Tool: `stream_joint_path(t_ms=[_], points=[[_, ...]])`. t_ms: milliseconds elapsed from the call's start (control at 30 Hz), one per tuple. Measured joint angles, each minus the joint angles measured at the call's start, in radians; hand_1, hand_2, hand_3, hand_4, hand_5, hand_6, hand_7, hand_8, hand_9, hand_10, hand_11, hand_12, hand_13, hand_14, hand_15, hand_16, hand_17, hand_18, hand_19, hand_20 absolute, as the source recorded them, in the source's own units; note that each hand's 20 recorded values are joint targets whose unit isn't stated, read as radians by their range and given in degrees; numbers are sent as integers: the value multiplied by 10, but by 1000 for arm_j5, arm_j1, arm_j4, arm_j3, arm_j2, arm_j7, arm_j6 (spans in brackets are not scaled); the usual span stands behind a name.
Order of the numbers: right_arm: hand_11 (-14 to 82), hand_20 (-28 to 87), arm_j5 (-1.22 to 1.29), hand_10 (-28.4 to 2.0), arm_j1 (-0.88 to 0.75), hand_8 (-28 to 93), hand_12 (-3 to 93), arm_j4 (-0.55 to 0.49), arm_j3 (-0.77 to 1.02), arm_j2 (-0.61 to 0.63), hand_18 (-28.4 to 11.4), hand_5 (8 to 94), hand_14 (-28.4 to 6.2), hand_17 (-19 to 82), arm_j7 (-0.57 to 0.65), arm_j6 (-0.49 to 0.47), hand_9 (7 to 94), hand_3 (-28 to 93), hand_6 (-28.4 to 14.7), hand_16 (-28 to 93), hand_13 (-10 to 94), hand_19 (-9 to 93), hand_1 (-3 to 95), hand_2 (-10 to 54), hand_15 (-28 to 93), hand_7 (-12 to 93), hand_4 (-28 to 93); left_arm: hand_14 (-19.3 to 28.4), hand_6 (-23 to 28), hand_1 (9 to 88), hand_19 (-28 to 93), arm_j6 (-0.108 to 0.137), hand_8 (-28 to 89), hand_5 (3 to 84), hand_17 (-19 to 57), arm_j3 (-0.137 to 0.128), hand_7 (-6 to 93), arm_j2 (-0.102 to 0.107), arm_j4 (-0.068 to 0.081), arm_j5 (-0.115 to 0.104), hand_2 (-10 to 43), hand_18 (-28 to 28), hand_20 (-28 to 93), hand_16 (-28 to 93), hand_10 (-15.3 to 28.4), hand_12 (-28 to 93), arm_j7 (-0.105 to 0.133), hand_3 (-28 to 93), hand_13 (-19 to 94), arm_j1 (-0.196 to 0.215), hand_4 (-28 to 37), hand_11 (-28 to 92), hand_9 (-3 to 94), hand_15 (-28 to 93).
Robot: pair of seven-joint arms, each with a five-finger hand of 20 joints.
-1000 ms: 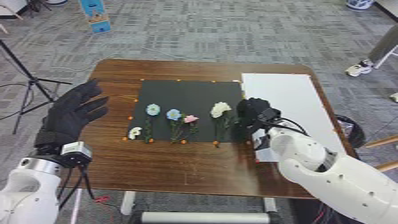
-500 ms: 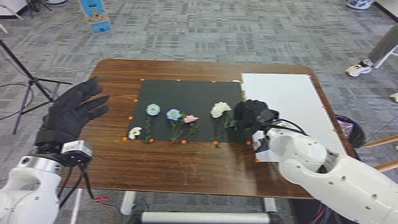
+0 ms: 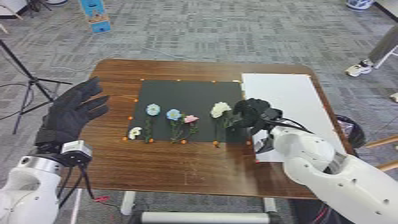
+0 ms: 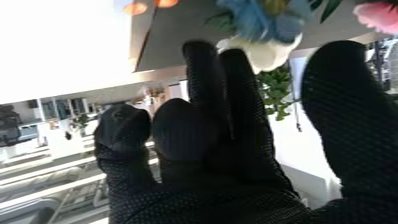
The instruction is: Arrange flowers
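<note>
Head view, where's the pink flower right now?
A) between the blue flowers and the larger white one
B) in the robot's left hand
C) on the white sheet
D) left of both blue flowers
A: the pink flower lies on the dark sheet, just right of the nearer blue flower and left of the larger white flower.

The right hand (image 3: 254, 113) edged nearer the white flower (image 3: 220, 109).

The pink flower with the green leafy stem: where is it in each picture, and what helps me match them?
Head view: the pink flower lies on the black mat, between a light-blue flower and the large white flower.
Right wrist view: pink petals, partly cut off, beyond the robot's black-gloved right hand.
Shared landmark: that right hand.
</note>
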Motion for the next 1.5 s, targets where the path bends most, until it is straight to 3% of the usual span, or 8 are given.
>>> stream_joint_path(t_ms=[100,233,400,500,733,1167,1300,1500], points=[[187,380,24,-138,-86,-92,265,-35,139,-4,-245,332,-120,95,-41,-1,327,850,-49,214,345,528,223,-44,645,204,-250,146,32,236,486,1,-104,292,-79,0,205,0,-2,0,-71,239,134,17,120,161,1,720,237,0,-283,227,246,288],[111,225,267,-123,-219,-99,239,-45,340,-16,-242,333,-112,15,-252,183,322,920,-32,226,216,429,161,186,311,171,-142,142,32,236,466,1,-104,291,-82,2,204,-3,-7,7,-72,237,122,12,119,162,3,721,222,1,-283,224,242,263],[31,158,548,-111,-387,-82,212,-57,585,-75,-222,354,-104,-27,-500,335,329,929,-13,309,202,353,112,172,88,92,-90,156,27,236,402,-3,-102,269,-115,4,200,-16,-20,31,-83,263,50,21,110,151,-3,707,176,6,-283,176,210,114],[22,154,627,-107,-488,-75,209,-55,750,-131,-217,356,-103,-31,-601,206,321,859,-13,358,200,344,134,39,14,77,-203,154,21,244,401,-13,-98,246,-126,-10,189,-29,-32,44,-92,271,26,35,103,147,-8,662,160,19,-283,142,187,73],[13,150,1015,-116,-689,-67,210,-62,947,-203,-211,333,-106,-37,-692,-177,298,805,-34,367,185,332,140,-17,-26,52,-229,150,23,241,405,-31,-95,239,-134,-60,185,-69,-70,55,-95,273,11,50,100,161,-1,675,160,64,-283,131,181,65],[-15,80,1380,-109,-778,-55,192,-74,968,-354,-205,283,-92,-122,-518,-292,238,802,-40,354,139,330,140,-13,-122,29,-213,141,25,278,388,-124,-81,211,-158,-104,159,-110,-90,-6,-94,269,6,70,95,184,-19,584,130,127,-283,94,151,26],[-14,74,1262,-102,-789,-55,191,-86,979,-379,-194,284,-79,-126,-510,-291,240,802,-38,356,141,330,140,-24,-129,33,-214,129,23,256,373,-105,-82,206,-164,-100,165,-111,-101,-18,-95,246,19,80,91,197,-12,629,123,149,-283,100,146,26],[-15,66,1220,-83,-820,-57,191,-111,975,-411,-184,285,-67,-126,-512,-246,238,805,-37,360,139,323,138,-35,-140,36,-220,118,16,241,374,11,-88,168,-173,-66,185,-111,-111,-21,-95,256,41,104,81,225,52,709,109,196,-225,80,115,6]])
